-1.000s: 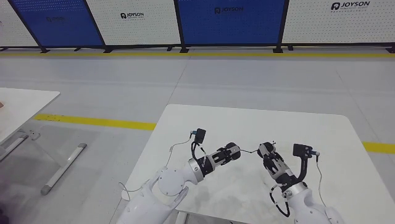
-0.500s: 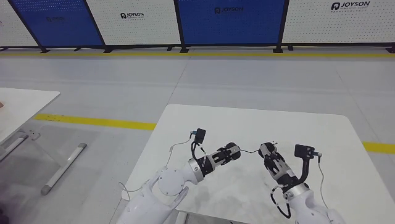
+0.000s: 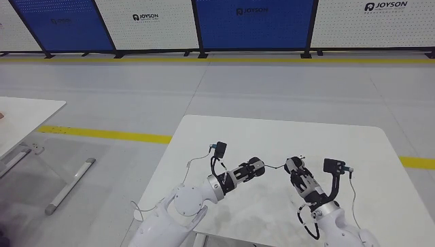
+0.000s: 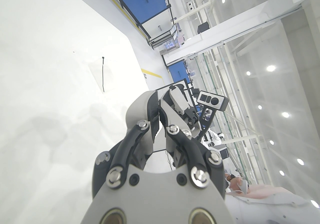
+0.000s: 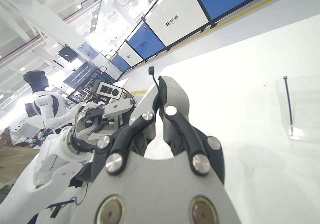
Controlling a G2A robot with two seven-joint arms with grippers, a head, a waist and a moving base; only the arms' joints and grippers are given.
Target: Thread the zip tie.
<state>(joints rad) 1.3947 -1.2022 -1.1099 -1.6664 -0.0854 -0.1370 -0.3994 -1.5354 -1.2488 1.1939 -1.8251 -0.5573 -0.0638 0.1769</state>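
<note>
The left gripper [image 4: 159, 112] is closed, seemingly pinching the tail of the thin black plastic zip tie [image 5: 151, 70]. The tie spans rightward above the white table [image 3: 272, 131] to the right gripper [image 5: 160, 86], clamped below its square head. Both ends look held; threading remains undone.

Your top cam sat above the arms, looking down and fwd over the white table [image 3: 272, 138] to the blue and white panels [image 3: 251, 9] beyond. Your L wrist cam rode close behind the left gripper [image 4: 158, 107], facing along its fingers across the tabletop, w/ the right gripper [image 4: 176, 96] just past it. Your R wrist cam sat likewise behind its own gripper, looking back at the L arm. Both wrist cams shared the loose zip tie [image 4: 103, 74] [image 5: 288, 100] lying on the table; panels showed in all 3.
</note>
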